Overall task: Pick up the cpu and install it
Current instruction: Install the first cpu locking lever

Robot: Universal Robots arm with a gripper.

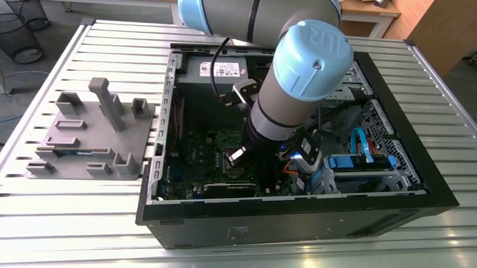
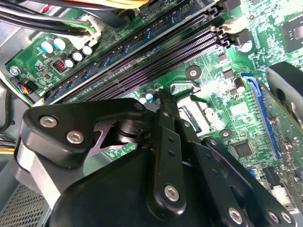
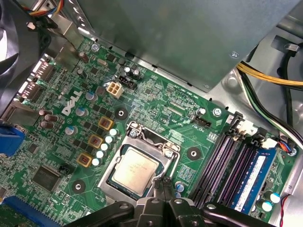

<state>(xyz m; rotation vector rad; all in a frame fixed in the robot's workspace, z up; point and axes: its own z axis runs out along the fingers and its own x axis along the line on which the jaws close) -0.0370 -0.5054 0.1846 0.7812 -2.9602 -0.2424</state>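
Two fingers of my gripper (image 3: 162, 183) are pressed together with nothing between them, and they hang low over the green motherboard (image 3: 184, 106) inside the open computer case (image 1: 283, 223). In the first wrist view the cpu (image 3: 135, 170) lies flat in its socket (image 3: 106, 182) with its silver top up. My closed tips sit just beside its edge, on the side toward the dark memory slots (image 3: 222, 161). I cannot tell whether they touch the socket's metal frame.
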